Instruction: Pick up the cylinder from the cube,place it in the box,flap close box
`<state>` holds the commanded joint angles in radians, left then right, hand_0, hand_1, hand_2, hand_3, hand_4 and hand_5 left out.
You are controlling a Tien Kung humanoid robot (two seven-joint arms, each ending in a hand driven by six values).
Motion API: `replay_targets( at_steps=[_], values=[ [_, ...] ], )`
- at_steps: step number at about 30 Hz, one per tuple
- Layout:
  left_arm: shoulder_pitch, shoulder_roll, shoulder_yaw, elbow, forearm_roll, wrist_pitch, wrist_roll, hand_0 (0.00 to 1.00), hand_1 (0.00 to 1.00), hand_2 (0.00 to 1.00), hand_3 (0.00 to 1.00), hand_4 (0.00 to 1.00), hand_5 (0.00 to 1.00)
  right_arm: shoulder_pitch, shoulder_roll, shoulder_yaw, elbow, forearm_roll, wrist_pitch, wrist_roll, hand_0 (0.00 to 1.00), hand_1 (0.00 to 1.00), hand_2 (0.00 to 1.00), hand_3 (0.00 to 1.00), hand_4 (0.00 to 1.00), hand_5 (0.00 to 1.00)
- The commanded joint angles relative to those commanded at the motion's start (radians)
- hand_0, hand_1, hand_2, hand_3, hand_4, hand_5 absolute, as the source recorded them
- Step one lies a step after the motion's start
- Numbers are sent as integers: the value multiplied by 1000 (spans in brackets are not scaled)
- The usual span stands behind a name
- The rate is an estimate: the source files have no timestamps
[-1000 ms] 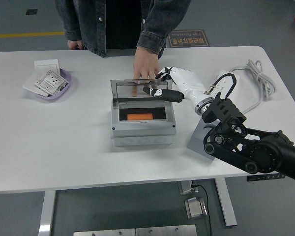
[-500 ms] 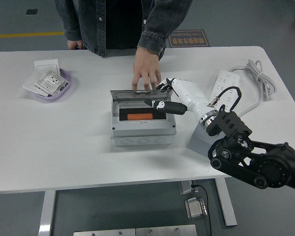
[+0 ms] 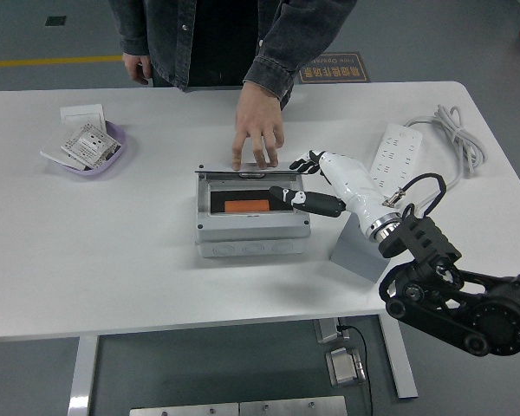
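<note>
The grey box (image 3: 253, 236) stands mid-table with the orange cylinder (image 3: 247, 206) lying inside it. Its clear lid (image 3: 243, 171) is tipped forward over the opening and shows almost edge-on. My right hand (image 3: 288, 178), white with black fingers, is at the lid's right end, fingers spread and holding nothing; its thumb reaches over the box's right side. A person's hand (image 3: 258, 134) rests its fingertips on the lid's far edge. The grey cube (image 3: 357, 253) sits just right of the box, partly behind my forearm, with nothing on it.
A purple bowl (image 3: 91, 149) of paper packets and a white card (image 3: 82, 113) lie at the far left. A white power strip (image 3: 394, 147) with its coiled cable (image 3: 455, 130) lies at the far right. The person stands at the far edge.
The lid has swung down from near upright to part-way closed over the box. My right hand moved down and right with it; the person's hand stayed on the lid's far edge.
</note>
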<state>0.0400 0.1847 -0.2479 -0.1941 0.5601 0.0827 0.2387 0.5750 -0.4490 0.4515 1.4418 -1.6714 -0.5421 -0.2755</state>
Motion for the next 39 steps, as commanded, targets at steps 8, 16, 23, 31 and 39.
replay_targets(
  at_steps=[8,16,23,31,39],
  values=[
    [-4,1,31,-3,-37,2,-11,579,613,545,569,466,268,-43,0,8,4,-1,-21,8,588,618,617,644,934,829],
    [-1,-1,19,-2,-25,0,-6,580,613,545,569,466,268,-75,7,31,0,-7,-33,13,578,614,616,644,930,830],
    [-2,-2,10,-1,-14,-1,-3,579,613,545,569,466,267,-121,-8,132,-6,-42,-32,9,570,612,614,642,918,828],
    [2,-3,-12,3,6,-4,4,579,612,544,568,465,267,-257,-19,335,3,-17,-44,84,562,603,598,633,908,821],
    [10,0,-58,12,56,-8,16,579,612,545,568,465,266,-384,14,560,-10,239,-93,293,575,599,601,637,911,821]
  ],
)
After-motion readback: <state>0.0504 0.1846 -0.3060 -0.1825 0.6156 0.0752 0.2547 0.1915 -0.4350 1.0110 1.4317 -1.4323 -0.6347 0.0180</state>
